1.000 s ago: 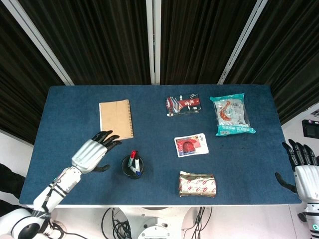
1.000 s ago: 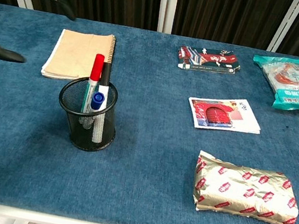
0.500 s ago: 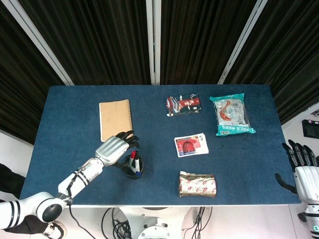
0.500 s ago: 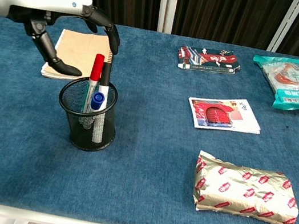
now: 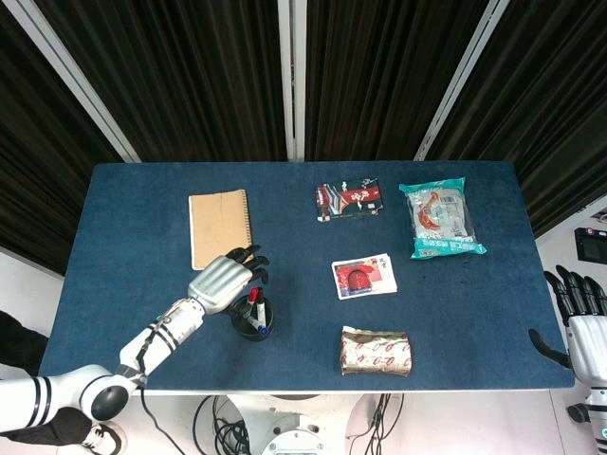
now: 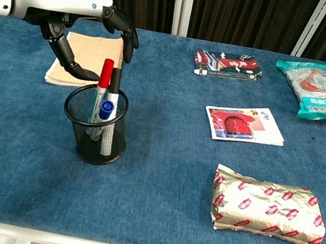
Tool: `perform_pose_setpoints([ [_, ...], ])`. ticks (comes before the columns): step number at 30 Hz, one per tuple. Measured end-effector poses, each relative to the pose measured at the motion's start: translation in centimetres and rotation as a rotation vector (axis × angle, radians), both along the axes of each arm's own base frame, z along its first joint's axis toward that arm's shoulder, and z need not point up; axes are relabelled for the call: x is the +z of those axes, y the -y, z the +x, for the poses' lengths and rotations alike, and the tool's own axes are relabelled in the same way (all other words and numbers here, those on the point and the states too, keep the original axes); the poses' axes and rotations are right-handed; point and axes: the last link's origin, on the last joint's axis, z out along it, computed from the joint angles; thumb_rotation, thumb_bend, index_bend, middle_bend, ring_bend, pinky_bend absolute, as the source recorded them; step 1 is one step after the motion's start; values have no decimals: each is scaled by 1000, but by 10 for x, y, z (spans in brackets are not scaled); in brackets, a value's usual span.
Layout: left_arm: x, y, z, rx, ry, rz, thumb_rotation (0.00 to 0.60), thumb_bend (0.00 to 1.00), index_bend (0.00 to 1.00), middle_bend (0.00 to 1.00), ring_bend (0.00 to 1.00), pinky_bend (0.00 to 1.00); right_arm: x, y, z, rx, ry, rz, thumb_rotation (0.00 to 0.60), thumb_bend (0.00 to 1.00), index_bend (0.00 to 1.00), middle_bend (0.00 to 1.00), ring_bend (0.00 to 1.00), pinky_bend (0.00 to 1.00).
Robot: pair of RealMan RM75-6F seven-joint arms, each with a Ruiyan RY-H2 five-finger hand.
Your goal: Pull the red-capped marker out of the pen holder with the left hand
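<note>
- Since the earlier frames the left hand (image 5: 224, 279) has swung in from the left side of the counter (image 5: 133, 218) and come over the pen holder (image 5: 252, 318).
- Head view: left hand hovers just above the holder's far-left rim, dark fingers (image 5: 254, 264) spread and holding nothing. The red-capped marker (image 5: 252, 296) stands in the holder beside a blue-capped marker (image 5: 260, 327).
- Head view: right hand (image 5: 580, 317) sits off the counter's right edge, fingers apart, empty. A tan notebook (image 5: 220, 227) lies far of the holder; a gold snack pack (image 5: 376, 351) lies near, to the right.
- Chest view: left hand (image 6: 86, 20) arches above the mesh pen holder (image 6: 95, 124), thumb just left of the red-capped marker (image 6: 105, 74); contact cannot be told. Fingers (image 6: 127, 33) hang apart over the black marker (image 6: 114, 85). The red cap sticks up past the rim, upright.
- Chest view: a picture card (image 6: 243, 123) and teal packet (image 6: 323, 90) lie to the right.
</note>
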Motion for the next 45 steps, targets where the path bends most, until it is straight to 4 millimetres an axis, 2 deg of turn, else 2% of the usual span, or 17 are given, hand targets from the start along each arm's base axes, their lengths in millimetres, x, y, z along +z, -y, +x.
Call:
perform_pose_setpoints([
  [9,-1,-1,0,8,-19,9,600,283,429,163,29,158,-1,1,-2,-10,4,6,600,209,0,0,0,0],
  [24,-1,0,2,7,-23,9,600,290,455,167,29,158,-1,1,-4,-25,3,13,600,208,0,0,0,0],
  [45,-1,-2,1,17,-26,14,600,363,496,184,29,158,-2,2,-5,-47,2,27,600,209,0,0,0,0],
])
